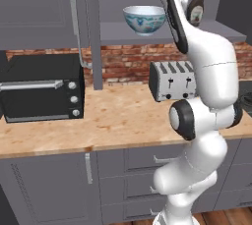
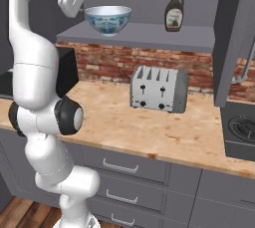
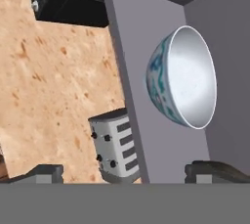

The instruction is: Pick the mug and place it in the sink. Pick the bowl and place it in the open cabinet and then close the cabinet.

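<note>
The white bowl (image 1: 144, 19) (image 2: 108, 19) (image 3: 185, 78) with a blue-green pattern stands upright on the grey inner shelf (image 1: 123, 33) (image 2: 144, 33) of the open cabinet, nothing touching it. My gripper (image 3: 129, 171) is open, its two tips wide apart with nothing between them. It is raised in front of the shelf, a short way back from the bowl. One cabinet door (image 1: 94, 27) stands open edge-on to the left of the bowl, the other door (image 2: 230, 38) to the right. The mug and the sink are out of view.
A brown syrup bottle (image 2: 174, 16) (image 1: 196, 12) stands on the same shelf, right of the bowl. Below, on the wooden counter (image 1: 118, 116), sit a silver toaster (image 1: 172, 80) (image 2: 159, 89) (image 3: 114, 145) and a black toaster oven (image 1: 42, 89). A stove burner (image 2: 241, 127) lies at the right.
</note>
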Available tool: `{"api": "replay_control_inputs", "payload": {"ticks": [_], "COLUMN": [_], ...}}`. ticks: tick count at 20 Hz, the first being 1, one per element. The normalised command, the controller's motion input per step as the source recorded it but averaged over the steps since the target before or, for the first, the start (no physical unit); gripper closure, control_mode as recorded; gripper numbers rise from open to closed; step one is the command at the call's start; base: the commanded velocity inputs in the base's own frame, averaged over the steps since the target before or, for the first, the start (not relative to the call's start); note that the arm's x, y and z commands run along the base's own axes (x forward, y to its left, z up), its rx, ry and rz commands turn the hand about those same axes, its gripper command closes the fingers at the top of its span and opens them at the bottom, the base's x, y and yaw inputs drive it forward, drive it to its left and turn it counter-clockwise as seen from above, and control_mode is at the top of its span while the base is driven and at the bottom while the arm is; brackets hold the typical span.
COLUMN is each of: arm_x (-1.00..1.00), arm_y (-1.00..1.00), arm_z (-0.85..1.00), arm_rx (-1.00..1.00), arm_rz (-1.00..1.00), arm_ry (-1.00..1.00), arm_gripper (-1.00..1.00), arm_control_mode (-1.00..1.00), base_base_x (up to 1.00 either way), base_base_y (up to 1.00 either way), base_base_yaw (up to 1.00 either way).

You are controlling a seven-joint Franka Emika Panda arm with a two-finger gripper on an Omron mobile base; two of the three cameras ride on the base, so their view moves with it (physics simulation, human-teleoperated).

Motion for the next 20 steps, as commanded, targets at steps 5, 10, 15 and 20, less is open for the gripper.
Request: {"api": "replay_control_inputs", "payload": {"ticks": [5, 10, 15, 20], "arm_x": [-1.00, -1.00, -1.00, -1.00], "arm_y": [-0.03, 0.00, 0.00, 0.01], "arm_z": [-0.08, -0.29, -0.41, -0.11], "arm_rx": [0.00, -0.10, -0.07, -0.11], "arm_rz": [0.00, 0.00, 0.01, 0.04], "arm_ry": [-0.05, 0.00, 0.00, -0.06], "arm_gripper": [-1.00, -1.00, -1.00, -1.00], "arm_control_mode": [-1.00, -1.00, -1.00, -1.00], "base_base_x": [0.00, 0.00, 0.00, 0.00], "base_base_y": [0.00, 0.00, 0.00, 0.00], "base_base_yaw": [0.00, 0.00, 0.00, 0.00]}}
